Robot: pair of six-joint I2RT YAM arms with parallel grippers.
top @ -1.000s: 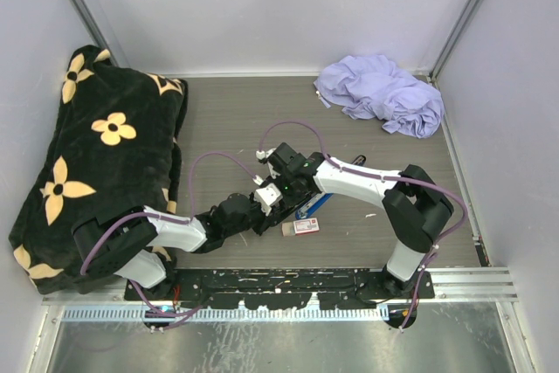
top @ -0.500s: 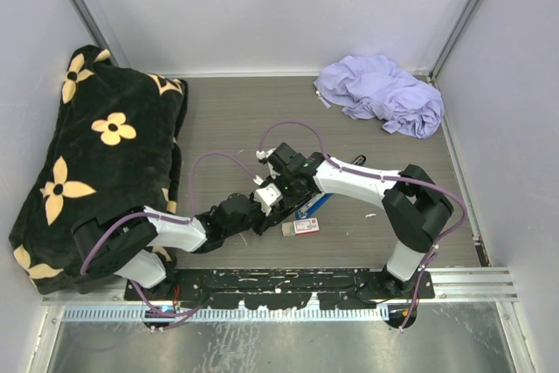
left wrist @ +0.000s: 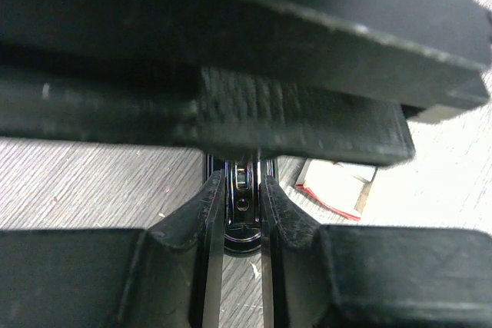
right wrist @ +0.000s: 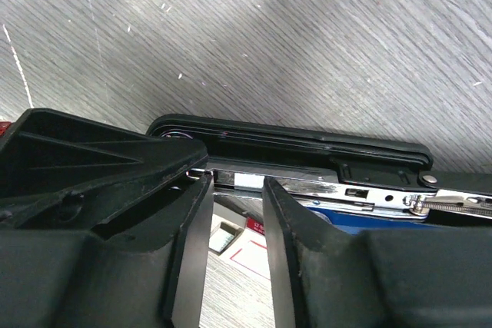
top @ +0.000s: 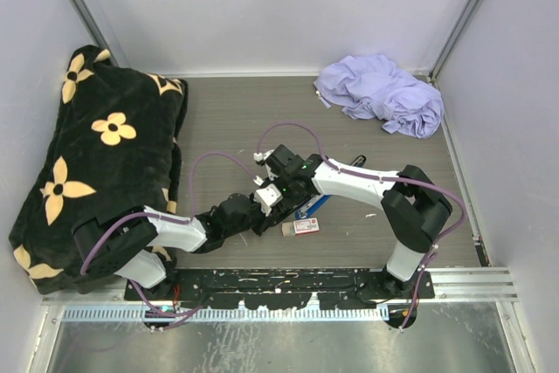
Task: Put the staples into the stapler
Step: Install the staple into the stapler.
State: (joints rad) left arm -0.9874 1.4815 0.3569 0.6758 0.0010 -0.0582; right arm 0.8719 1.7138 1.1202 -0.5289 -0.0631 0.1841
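Near front edge of table [top: 227,111], at centre: stapler [right wrist: 292,137] hinged open, black top lifted off chrome magazine, presumably to bare channel for loading. Pinned at one end between clamped fingers of left gripper [left wrist: 242,190], likely for steadying. At magazine: right gripper [right wrist: 237,183], fingers apart, nothing seen between. Just beside stapler, toward front edge: staples [top: 306,226] box, contents not visible.

Robot lab enclosure, plain grey walls [top: 262,6], aluminium base rail [top: 472,281]

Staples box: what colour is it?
The staples box is white with red, clearest in the top view.
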